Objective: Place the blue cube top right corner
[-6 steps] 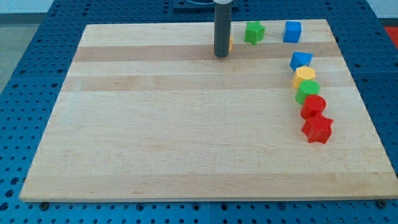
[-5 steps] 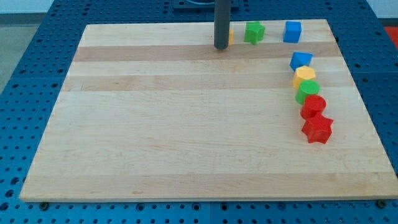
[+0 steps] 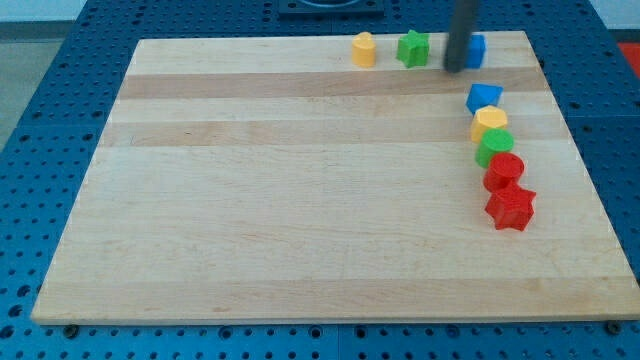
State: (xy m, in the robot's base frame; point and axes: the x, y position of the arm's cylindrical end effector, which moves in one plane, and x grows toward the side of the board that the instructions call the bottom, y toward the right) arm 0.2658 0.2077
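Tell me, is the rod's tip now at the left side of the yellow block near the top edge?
No, my tip is far to the view's right of that yellow block, just beside the blue cube.

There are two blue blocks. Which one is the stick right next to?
The blue cube near the view's top right corner. My tip sits right at its left side, partly hiding it. The other blue block lies lower, heading the curved row of blocks.

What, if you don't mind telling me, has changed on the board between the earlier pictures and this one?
My tip swept toward the view's right along the top edge, from beside the yellow block to just left of the blue cube, partly covering it. The yellow block is now uncovered. The green block and the column of five blocks at the right stayed put.
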